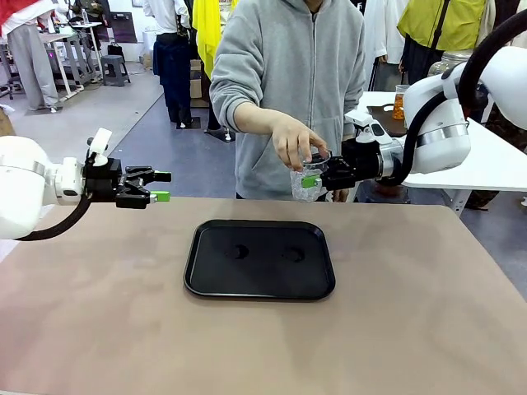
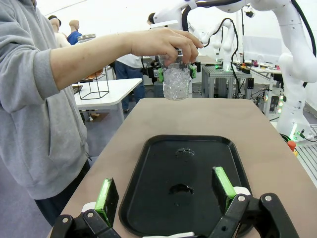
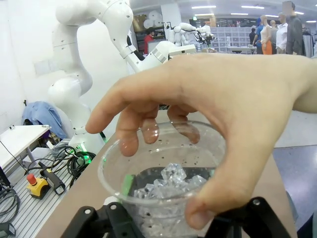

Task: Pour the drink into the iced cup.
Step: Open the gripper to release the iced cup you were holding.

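The scene is evenly and brightly lit from overhead, with ceiling strip lights seen far back in the right wrist view. Soft, faint shadows are cast on the table point(image 1: 412, 329), and pale reflections are carried by the glossy black tray point(image 1: 259, 284). The background of the left wrist view is washed out to near white. Straight lines are bent at the edges of both wrist views, and the person's hand point(image 3: 223, 124) is rendered slightly soft at close range

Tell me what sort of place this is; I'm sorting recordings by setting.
Probably a robotics lab or demo hall: other white robot arms stand on benches, cables and an emergency stop button lie on a metal bench top, and people stand about.
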Robot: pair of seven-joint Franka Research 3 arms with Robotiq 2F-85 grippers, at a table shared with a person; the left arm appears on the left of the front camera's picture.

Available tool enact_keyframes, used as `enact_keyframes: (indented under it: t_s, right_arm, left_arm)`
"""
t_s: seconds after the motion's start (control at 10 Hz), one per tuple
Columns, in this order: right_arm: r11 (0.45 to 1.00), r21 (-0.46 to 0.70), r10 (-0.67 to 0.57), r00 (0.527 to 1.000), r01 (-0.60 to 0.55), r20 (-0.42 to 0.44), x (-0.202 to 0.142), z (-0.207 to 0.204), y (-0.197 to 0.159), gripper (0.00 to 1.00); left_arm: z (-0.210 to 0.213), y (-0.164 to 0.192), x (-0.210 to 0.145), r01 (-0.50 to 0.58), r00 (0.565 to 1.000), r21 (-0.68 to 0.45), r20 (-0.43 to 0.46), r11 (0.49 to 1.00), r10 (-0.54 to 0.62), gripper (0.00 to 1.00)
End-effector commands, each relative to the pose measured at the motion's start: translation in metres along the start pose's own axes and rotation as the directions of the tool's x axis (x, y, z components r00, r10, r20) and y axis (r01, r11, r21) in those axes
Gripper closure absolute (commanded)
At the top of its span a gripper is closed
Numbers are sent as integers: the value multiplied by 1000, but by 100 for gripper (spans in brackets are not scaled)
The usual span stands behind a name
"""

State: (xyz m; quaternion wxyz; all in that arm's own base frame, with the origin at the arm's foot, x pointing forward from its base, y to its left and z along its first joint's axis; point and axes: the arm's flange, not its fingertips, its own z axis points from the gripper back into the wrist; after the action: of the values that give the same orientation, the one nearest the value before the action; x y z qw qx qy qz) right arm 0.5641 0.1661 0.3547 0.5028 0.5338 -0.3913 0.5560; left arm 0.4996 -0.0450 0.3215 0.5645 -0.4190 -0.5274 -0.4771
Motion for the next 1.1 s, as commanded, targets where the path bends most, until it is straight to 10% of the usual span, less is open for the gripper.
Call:
enact_keyframes:
  t_s: [0.0, 1.0]
  right_arm:
    - [1000, 9, -11, 1000, 10, 16, 0, 10, 6, 0]
    - [990, -118, 74, 997, -74, -4, -70, 124, 78, 0]
  left_arm:
    - [0, 0, 2, -2, 1000, -4, 3, 1000, 2, 0]
    - [0, 0, 2, -2, 1000, -4, 3, 1000, 2, 0]
